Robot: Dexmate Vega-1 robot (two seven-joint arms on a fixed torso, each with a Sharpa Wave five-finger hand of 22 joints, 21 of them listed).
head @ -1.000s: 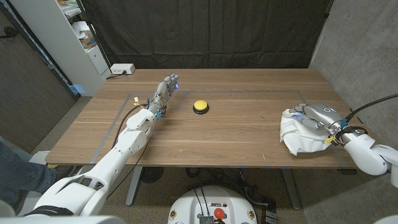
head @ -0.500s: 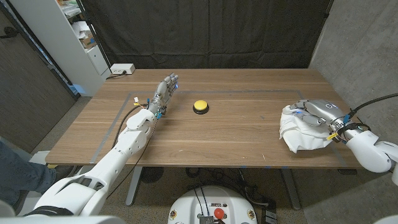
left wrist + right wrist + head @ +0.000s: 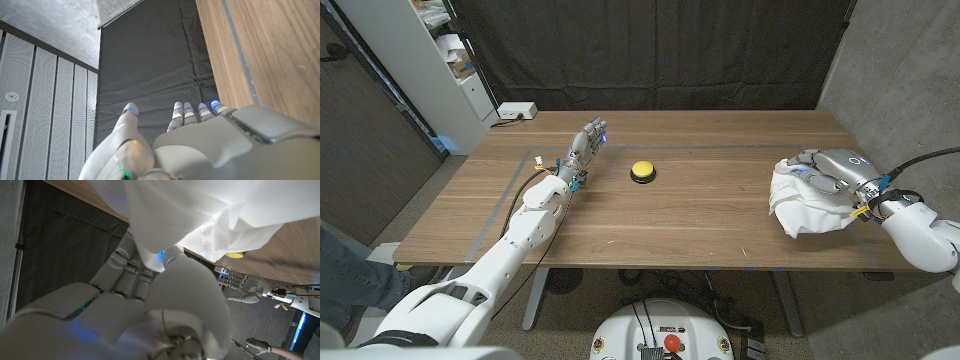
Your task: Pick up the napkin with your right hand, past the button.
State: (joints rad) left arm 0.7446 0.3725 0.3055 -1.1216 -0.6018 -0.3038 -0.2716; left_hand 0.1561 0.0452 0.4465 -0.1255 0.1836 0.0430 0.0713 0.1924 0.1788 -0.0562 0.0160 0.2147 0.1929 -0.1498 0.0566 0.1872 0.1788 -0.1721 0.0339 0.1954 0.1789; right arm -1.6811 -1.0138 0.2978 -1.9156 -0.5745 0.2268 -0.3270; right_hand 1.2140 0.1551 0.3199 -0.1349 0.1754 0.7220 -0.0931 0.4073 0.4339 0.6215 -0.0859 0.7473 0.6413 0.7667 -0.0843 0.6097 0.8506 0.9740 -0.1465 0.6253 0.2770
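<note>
Crumpled white napkin point(image 3: 805, 208) bunches in right hand point(image 3: 832, 170) fingers point(image 3: 131, 270).

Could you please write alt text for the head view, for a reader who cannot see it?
The robot's right hand grips a white napkin at the wooden table's right edge. A yellow button sits mid-table, beside the open left hand.

black curtain point(image 3: 650, 50) behind wooden table point(image 3: 670, 225); white shelf point(image 3: 430, 60) left.
</note>
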